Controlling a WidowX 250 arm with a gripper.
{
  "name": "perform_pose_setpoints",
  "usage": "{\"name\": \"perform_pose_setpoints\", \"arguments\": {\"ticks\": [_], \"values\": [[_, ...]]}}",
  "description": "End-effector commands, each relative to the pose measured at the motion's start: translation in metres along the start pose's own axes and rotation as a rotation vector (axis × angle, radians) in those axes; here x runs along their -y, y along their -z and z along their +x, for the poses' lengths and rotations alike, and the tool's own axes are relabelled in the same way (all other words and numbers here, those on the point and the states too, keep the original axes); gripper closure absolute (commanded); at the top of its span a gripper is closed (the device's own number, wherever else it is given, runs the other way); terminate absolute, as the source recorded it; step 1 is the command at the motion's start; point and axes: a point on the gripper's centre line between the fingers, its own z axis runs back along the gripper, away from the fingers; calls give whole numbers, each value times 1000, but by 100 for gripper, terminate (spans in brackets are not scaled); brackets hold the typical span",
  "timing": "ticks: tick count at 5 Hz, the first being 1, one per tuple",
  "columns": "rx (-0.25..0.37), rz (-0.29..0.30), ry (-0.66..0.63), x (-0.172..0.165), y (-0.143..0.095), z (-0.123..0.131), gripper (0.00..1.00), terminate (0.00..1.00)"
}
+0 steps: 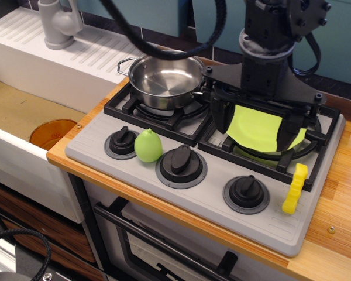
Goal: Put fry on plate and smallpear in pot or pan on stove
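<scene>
The yellow crinkle-cut fry [295,188] lies on the grey stove [281,225] at its front right, beside the right knob. The light green smallpear [148,146] stands between the left and middle knobs. The steel pot [165,81] sits empty on the back left burner. The lime-green plate [254,124] lies on the right burner. My gripper [256,139] hangs over the plate with its black fingers [220,120] spread wide apart on either side of it. The fingers hide parts of the plate, and I cannot tell whether they touch it.
Three black knobs [181,161] line the stove front. A sink with an orange dish [52,133] lies to the left, with a grey faucet [58,23] behind it. Wooden counter [339,199] borders the stove on the right. An oven door handle runs below the front edge.
</scene>
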Motion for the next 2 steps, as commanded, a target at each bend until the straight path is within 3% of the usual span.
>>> {"name": "perform_pose_setpoints", "arguments": {"ticks": [1, 2], "values": [[0, 0, 0, 0, 0, 0, 0, 0], [16, 3, -13, 13, 7, -6, 0, 0]]}}
